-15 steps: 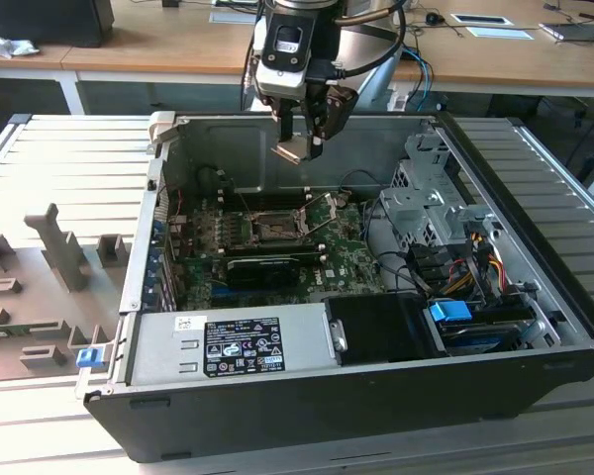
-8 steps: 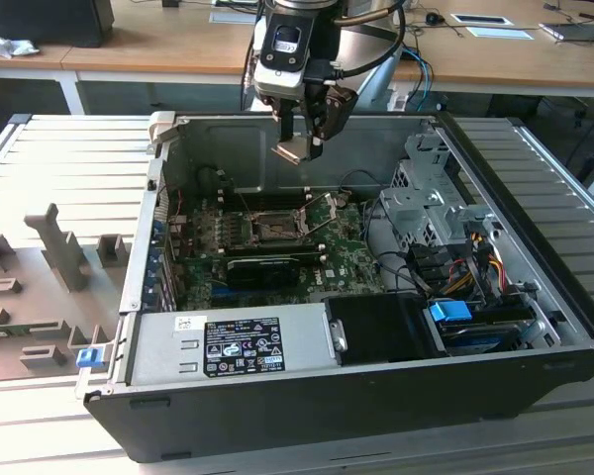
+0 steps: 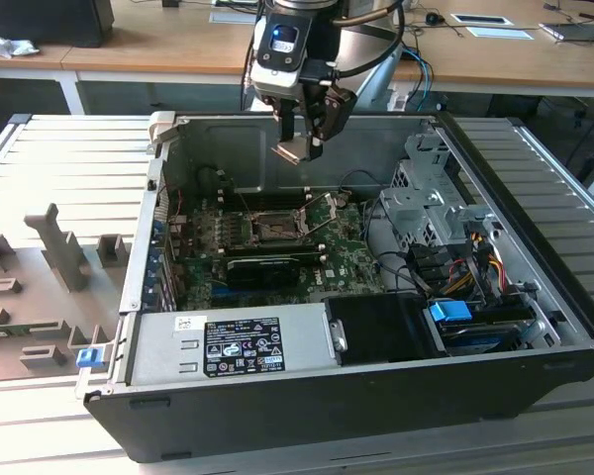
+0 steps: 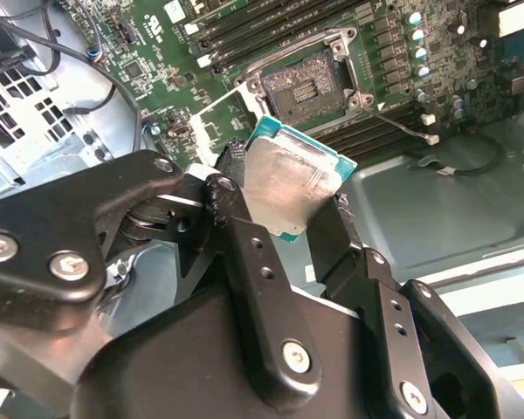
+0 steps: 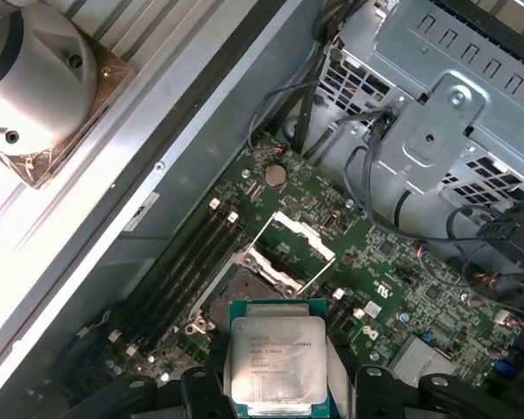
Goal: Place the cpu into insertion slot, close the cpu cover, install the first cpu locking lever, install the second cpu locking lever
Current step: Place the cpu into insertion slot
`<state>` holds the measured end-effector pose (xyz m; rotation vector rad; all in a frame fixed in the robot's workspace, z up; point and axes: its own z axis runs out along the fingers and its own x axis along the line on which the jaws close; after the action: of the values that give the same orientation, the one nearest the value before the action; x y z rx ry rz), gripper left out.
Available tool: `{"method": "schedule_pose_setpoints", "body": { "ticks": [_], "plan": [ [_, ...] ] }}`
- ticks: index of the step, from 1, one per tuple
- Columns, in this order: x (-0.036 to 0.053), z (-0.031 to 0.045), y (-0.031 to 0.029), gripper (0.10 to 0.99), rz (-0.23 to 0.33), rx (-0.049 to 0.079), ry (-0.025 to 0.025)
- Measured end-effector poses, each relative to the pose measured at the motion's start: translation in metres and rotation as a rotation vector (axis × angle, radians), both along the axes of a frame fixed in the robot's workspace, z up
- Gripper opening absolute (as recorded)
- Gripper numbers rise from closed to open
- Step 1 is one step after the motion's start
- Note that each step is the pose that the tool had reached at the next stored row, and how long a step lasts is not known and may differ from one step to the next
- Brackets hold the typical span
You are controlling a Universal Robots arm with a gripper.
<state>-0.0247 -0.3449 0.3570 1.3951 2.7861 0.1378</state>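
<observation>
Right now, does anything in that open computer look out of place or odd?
Nothing looks damaged or spilled. The one thing not in its place is the cpu: the claw holds it up, clear of the insertion slot. The slot sits bare, with its cpu cover raised.

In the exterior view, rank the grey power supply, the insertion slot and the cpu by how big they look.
Largest: the grey power supply, by far.
Next: the insertion slot.
Smallest: the cpu. It hangs tilted in the gripper above the case, so little of its face shows.
</observation>
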Motion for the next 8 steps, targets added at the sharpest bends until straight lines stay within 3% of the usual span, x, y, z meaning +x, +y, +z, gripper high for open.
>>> {"method": "schedule_pose_setpoints", "body": {
  "ticks": [8],
  "plan": [
    [0.0,-0.0006,0.0,0.525,-0.1,0.0,0.0]
  ]
}}
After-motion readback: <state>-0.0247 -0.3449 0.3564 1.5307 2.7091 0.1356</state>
